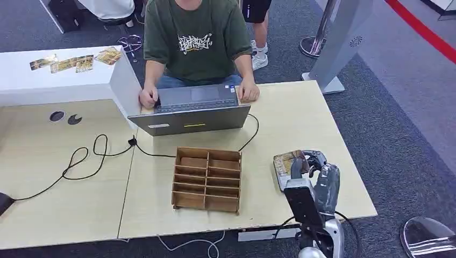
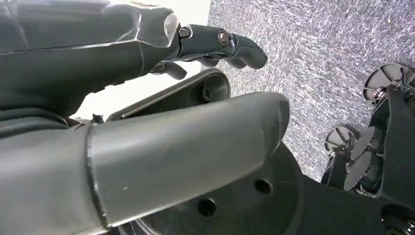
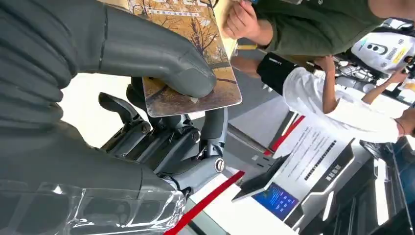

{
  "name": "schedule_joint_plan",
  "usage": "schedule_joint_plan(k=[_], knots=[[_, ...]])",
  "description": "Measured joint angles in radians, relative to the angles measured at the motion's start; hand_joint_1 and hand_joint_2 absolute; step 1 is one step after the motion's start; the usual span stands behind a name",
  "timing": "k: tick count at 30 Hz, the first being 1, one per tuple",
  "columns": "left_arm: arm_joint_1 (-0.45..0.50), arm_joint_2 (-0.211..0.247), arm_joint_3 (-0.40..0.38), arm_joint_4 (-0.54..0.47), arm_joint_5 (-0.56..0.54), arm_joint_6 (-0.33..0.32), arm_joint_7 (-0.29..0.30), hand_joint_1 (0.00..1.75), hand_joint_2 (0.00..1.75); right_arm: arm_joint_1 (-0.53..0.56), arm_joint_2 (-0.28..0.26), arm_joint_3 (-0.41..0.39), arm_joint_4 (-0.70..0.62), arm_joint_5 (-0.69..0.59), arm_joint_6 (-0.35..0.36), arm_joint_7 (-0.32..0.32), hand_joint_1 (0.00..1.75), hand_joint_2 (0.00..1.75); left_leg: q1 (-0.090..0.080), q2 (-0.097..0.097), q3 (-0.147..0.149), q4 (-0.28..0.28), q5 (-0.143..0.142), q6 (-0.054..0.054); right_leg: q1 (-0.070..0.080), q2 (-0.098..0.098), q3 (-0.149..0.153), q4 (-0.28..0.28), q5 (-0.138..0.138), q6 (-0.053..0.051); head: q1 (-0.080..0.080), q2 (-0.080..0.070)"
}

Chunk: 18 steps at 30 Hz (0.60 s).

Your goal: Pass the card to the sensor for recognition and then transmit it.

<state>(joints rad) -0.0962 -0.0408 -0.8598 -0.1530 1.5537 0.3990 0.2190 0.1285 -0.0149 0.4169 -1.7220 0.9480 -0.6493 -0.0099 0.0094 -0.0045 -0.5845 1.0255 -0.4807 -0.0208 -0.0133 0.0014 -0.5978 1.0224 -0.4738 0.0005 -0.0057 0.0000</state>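
Observation:
My right hand [image 1: 318, 177] hovers over the right end of the wooden table [image 1: 301, 115] and holds a card [image 1: 286, 164] with an autumn tree picture. In the right wrist view the card [image 3: 195, 63] is pinched between the thick thumb [image 3: 156, 54] on its face and the dark fingers [image 3: 195, 142] beneath it. My left hand [image 2: 147, 127] hangs over grey carpet with nothing in it, its fingers [image 2: 220, 41] held apart from the thumb.
A wooden compartment box [image 1: 207, 179] stands mid-table, left of my right hand. A person [image 1: 196, 37] rests both hands beside a laptop [image 1: 191, 110] at the far edge. Black cables [image 1: 86, 158] cross the left part. Several cards [image 1: 70, 63] lie on a white box [image 1: 59, 80].

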Motion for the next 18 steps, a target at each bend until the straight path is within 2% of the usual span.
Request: schedule_joint_plan(k=[12, 18], knots=[[0.0, -0.007, 0.0, 0.0, -0.002, 0.005, 0.003, 0.0, 0.0, 0.023, 0.014, -0.016, 0.005, -0.047, 0.0, -0.012, 1.75, 1.75, 0.0, 0.0, 0.0, 0.0, 0.0, 0.0, 0.0, 0.0, 0.0, 0.0, 0.0, 0.0, 0.0, 0.0], [0.0, -0.013, 0.0, 0.0, -0.008, 0.006, 0.01, 0.0, 0.0, 0.038, 0.04, -0.049, 0.005, -0.047, 0.0, -0.045, 1.75, 1.75, 0.0, 0.0, 0.0, 0.0, 0.0, 0.0, 0.0, 0.0, 0.0, 0.0, 0.0, 0.0, 0.0, 0.0]])
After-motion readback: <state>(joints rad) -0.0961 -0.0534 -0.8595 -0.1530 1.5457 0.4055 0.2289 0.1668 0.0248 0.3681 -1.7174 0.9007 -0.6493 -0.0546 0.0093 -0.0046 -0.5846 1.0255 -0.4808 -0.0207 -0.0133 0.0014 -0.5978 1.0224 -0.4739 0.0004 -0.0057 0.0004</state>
